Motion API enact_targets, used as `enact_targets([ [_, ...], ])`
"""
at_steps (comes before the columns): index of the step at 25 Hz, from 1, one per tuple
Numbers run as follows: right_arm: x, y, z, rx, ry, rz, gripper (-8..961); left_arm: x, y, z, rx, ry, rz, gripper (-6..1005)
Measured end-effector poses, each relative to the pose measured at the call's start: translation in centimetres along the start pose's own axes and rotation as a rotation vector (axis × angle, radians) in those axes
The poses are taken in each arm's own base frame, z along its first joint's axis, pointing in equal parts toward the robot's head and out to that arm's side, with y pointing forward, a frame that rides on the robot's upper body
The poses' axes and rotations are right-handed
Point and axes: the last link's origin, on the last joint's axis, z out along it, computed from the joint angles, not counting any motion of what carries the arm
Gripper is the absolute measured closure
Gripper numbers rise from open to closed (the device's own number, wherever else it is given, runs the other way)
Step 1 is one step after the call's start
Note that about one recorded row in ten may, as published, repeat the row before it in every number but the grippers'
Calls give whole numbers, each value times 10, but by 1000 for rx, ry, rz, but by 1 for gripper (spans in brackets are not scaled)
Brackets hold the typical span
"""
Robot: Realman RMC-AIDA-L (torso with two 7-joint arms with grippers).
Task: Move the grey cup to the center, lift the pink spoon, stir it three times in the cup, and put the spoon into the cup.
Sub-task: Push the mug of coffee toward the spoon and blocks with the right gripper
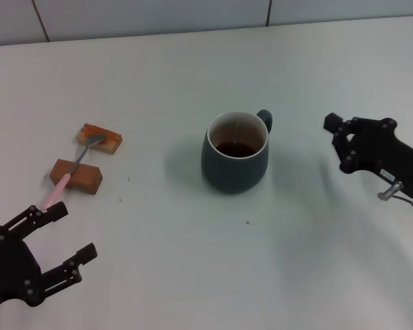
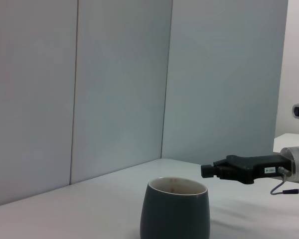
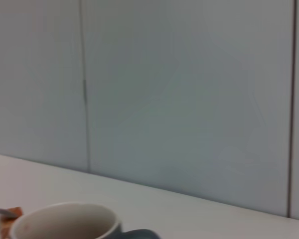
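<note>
The grey cup (image 1: 235,157) stands upright near the middle of the table, holding dark liquid, with its handle toward the far right. It also shows in the left wrist view (image 2: 175,211) and its rim in the right wrist view (image 3: 65,222). At the left, the pink spoon (image 1: 71,170) lies across two brown wooden blocks, metal bowl on the far block and pink handle pointing toward me. My left gripper (image 1: 63,235) hovers open just short of the handle's tip, holding nothing. Right of the cup and apart from it, my right gripper (image 1: 336,144) is shut and empty.
The far wooden block (image 1: 100,138) and the near wooden block (image 1: 76,177) carry the spoon. A tiled wall (image 1: 193,14) closes off the table's far edge. In the left wrist view, the right gripper (image 2: 213,171) shows beyond the cup.
</note>
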Motion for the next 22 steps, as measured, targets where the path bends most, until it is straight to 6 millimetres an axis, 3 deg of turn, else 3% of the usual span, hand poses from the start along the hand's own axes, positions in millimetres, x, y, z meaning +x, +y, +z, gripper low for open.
enact_targets([
  [9, -5, 16, 23, -107, 17, -20, 955, -1, 0, 2, 3, -1, -2, 195],
  [22, -5, 25, 36, -159, 45, -25, 955, -2, 1, 2, -2, -6, -2, 196],
])
